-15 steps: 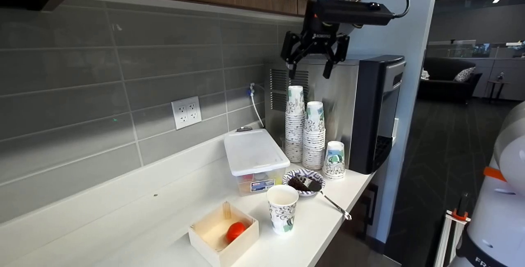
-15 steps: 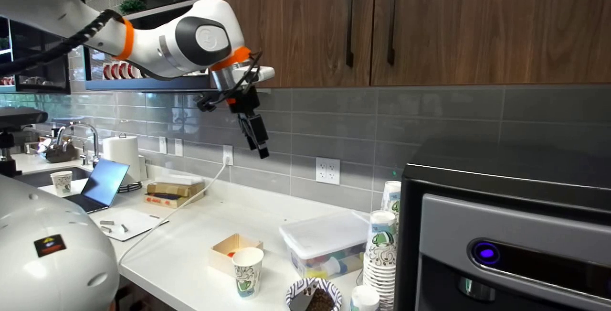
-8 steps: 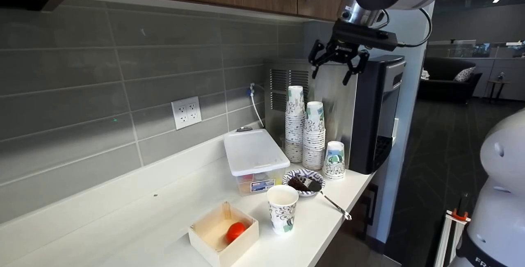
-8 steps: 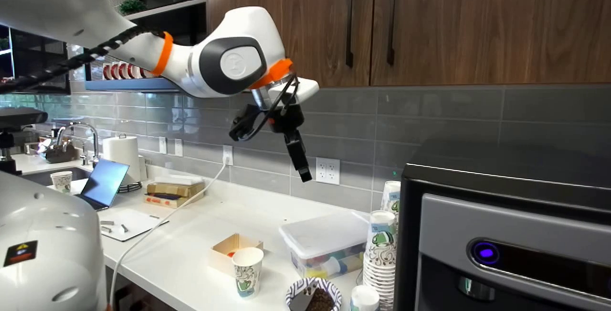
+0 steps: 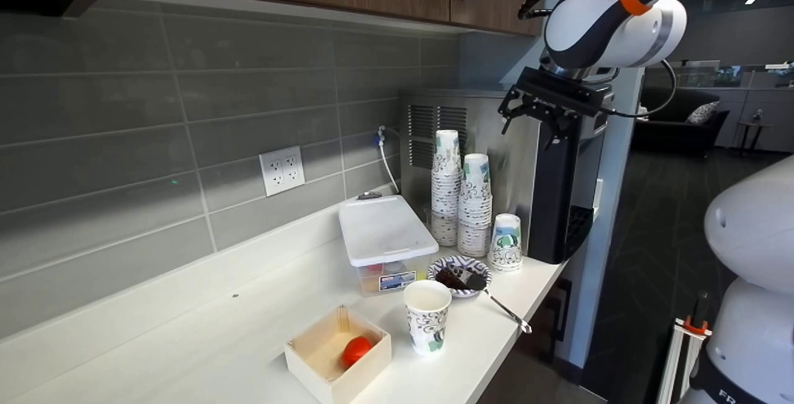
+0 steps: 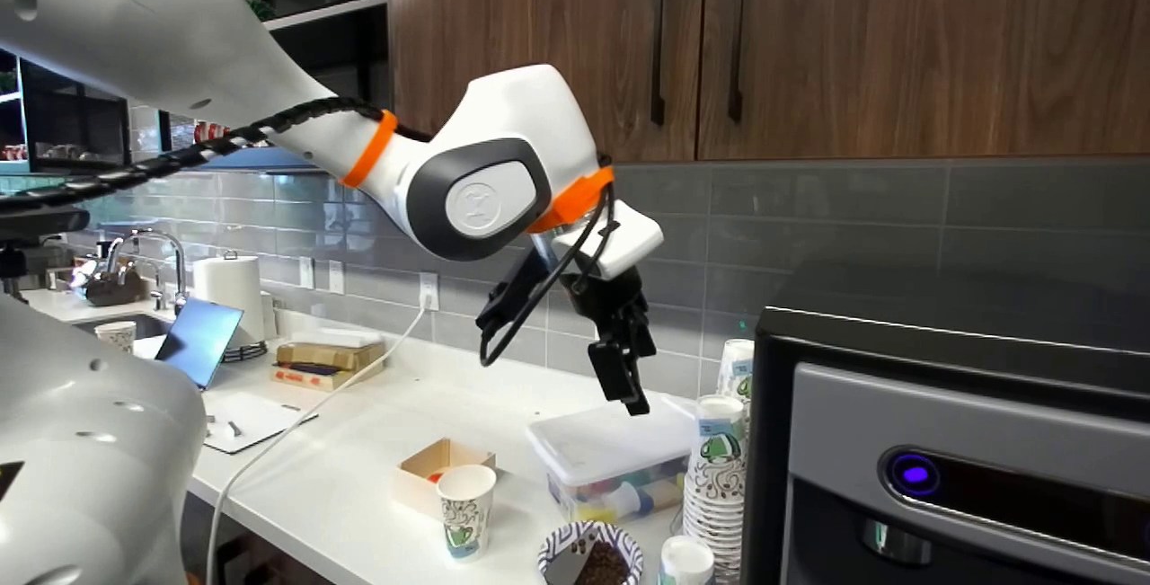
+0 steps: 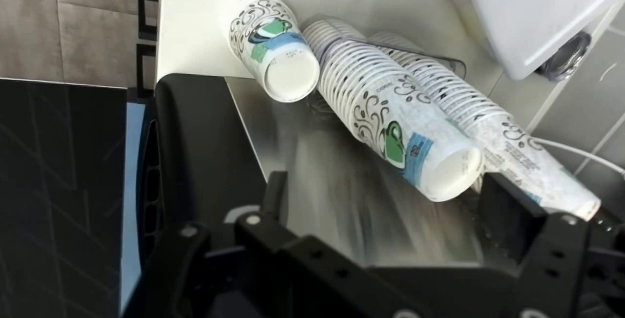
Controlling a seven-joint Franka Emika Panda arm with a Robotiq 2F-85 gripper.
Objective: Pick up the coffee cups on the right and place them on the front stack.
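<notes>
In an exterior view, the letters "FR" [image 5: 726, 395], clipped at the lower edge, stood on a dark band [image 5: 706, 380] at the robot's base [image 5: 741, 336]; a faint emblem [image 6: 475, 205] marked the arm's joint cap [image 6: 512, 191]. The blue-and-white label [image 5: 397, 280] on the plastic box [image 5: 388, 230], lettering on the gripper [image 5: 527, 137], and small print on the coffee cups [image 7: 273, 44] and front stack [image 7: 395, 113] were unreadable.

Coffee cups [image 5: 506, 242]: short nested stk, printed wht, just beside front stack [image 5: 475, 205], tall nested col; both inverted
</notes>
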